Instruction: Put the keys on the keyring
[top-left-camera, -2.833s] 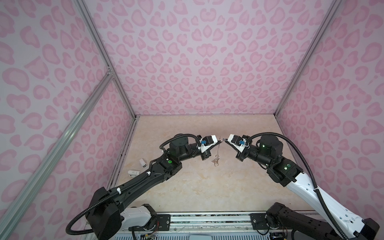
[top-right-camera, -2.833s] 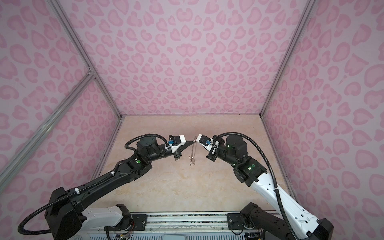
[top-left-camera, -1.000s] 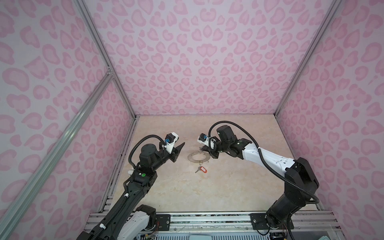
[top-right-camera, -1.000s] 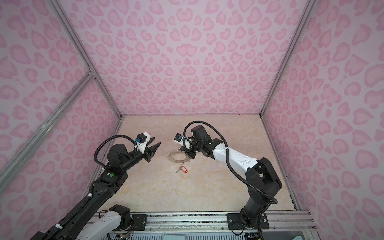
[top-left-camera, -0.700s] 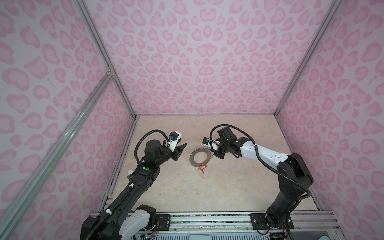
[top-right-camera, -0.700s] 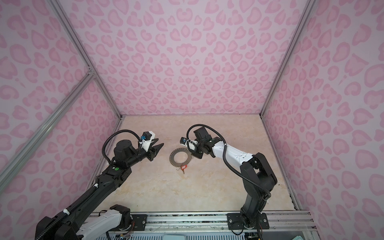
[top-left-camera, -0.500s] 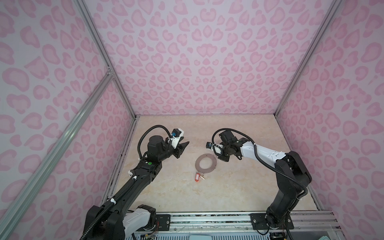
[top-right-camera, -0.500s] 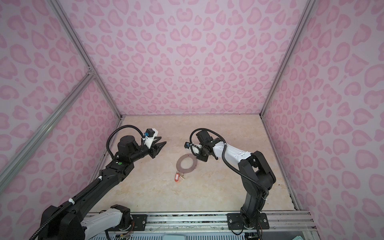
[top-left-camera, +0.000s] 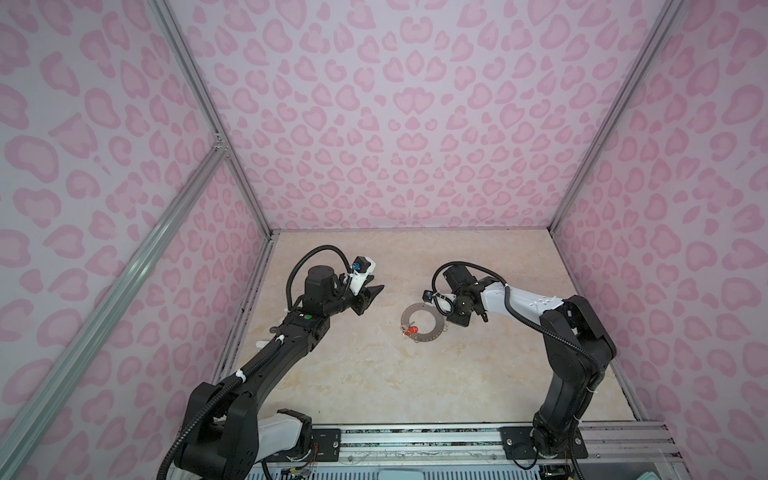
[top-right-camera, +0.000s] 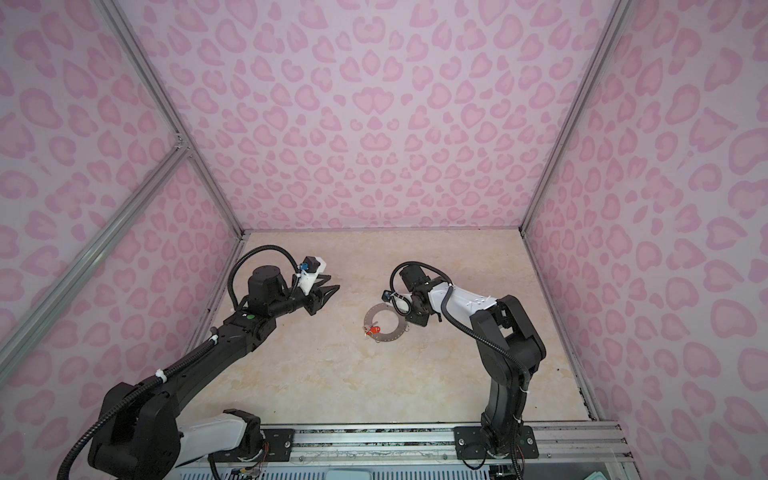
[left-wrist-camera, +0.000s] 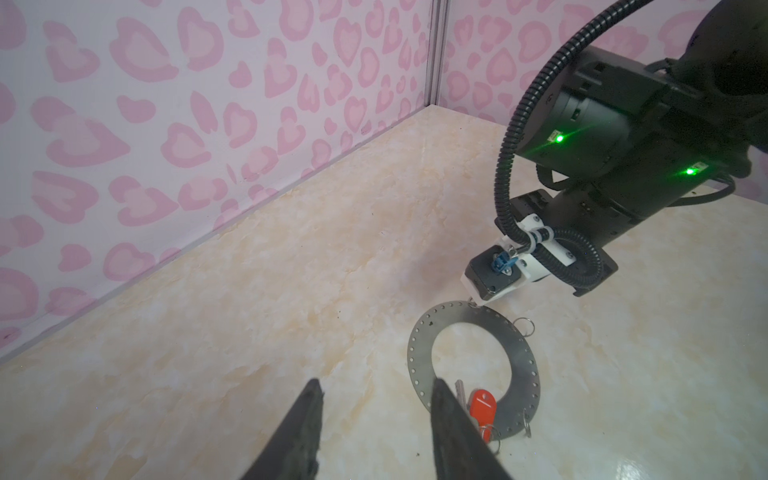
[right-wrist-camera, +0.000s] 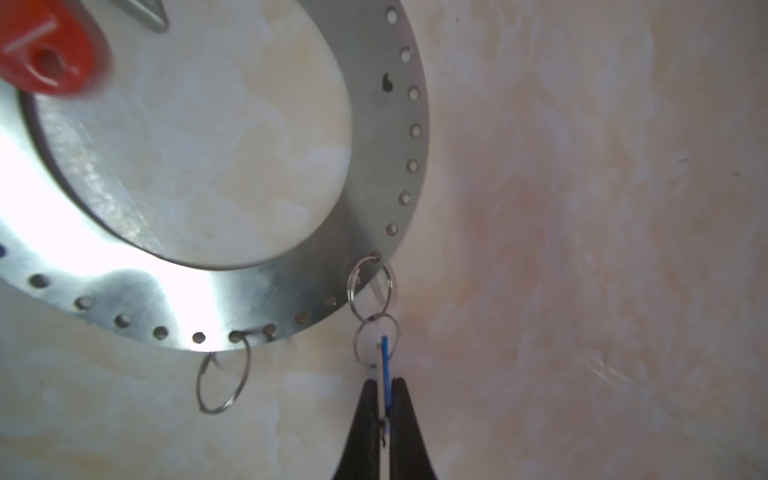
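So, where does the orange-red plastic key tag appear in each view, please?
In a top view: orange-red plastic key tag, on the near-left band of the large flat grey metal ring disc.
In a top view: tag, likewise.
Left wrist: tag, lying on the disc's band.
Right wrist: tag, blurred, at the frame's edge.
Shared landmark: that disc.

Keyring (top-left-camera: 420, 308) flat on table (top-left-camera: 374, 374) between left gripper (top-left-camera: 376, 289) and right gripper (right-wrist-camera: 384, 380), key (top-left-camera: 411, 330) on its near-left rim.
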